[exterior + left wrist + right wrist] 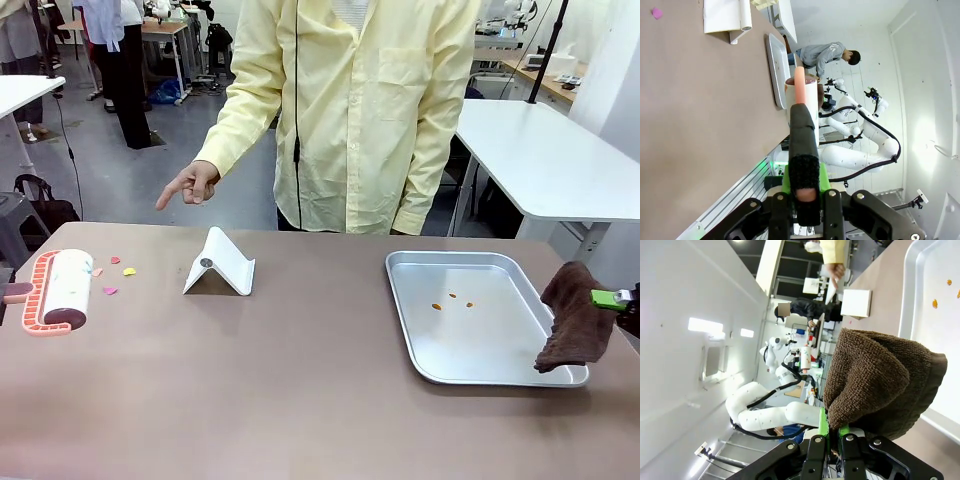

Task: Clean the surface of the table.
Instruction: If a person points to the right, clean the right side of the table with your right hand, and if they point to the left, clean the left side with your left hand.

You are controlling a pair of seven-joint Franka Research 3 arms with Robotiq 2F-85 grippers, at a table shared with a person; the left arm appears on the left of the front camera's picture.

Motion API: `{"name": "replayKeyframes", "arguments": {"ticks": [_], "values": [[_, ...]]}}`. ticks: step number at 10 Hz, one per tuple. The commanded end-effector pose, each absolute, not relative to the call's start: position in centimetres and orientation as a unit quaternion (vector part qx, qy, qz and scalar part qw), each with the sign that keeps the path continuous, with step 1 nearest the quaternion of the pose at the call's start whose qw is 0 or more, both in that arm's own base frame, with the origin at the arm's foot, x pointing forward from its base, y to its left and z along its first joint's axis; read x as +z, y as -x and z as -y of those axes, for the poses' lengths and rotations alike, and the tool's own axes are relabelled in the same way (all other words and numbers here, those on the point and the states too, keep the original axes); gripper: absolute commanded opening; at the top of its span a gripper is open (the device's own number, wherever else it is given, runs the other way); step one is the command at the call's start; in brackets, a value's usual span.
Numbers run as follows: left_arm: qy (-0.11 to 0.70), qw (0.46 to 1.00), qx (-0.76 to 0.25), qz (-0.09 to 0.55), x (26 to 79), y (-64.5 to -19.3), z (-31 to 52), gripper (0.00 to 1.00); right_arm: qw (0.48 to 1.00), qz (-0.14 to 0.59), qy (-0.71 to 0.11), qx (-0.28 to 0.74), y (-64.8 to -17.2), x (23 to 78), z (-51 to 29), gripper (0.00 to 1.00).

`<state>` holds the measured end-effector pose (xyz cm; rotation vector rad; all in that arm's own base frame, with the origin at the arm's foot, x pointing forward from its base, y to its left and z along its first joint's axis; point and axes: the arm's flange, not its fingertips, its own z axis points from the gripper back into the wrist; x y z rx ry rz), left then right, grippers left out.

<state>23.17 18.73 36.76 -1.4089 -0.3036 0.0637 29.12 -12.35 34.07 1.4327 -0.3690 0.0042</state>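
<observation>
Brown terry cloth (570, 318) hangs over the right edge of the shallow rectangular steel tray (402, 300), pinched in the closed right tool (834, 429). Far left of the tray, the left tool (804, 189) is clamped on the handle of the white, orange-framed lint roller (60, 290). The taupe-brown bench (300, 390) carries the tray; small coloured scraps (112, 275) lie well to its left. Judged step: pickup not yet begun — next, roll over those scraps with light pressure.
</observation>
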Motion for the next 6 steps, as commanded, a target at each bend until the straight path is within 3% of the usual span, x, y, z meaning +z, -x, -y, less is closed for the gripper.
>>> {"name": "replayKeyframes", "arguments": {"ticks": [1, 2, 4, 6], "values": [[0.647, 0.748, 0.025, 0.144, 37.2, -22.9, -18.7, 0.07, 0.734, 0.174, -0.656, -0.002, -29.5, 34.5, 12.1, 0.00], [0.645, 0.751, 0.029, 0.139, 36.8, -23.2, -18.7, 0.22, 0.734, 0.174, -0.656, -0.002, -29.5, 34.5, 12.1, 0.00], [0.608, 0.782, 0.051, 0.130, 38.0, -23.5, -19.4, 0.22, 0.734, 0.174, -0.656, -0.002, -29.5, 34.5, 12.1, 0.00], [0.584, 0.790, 0.090, 0.166, 40.2, -24.8, -21.8, 0.22, 0.734, 0.174, -0.656, -0.002, -29.5, 34.5, 12.1, 0.00]]}}
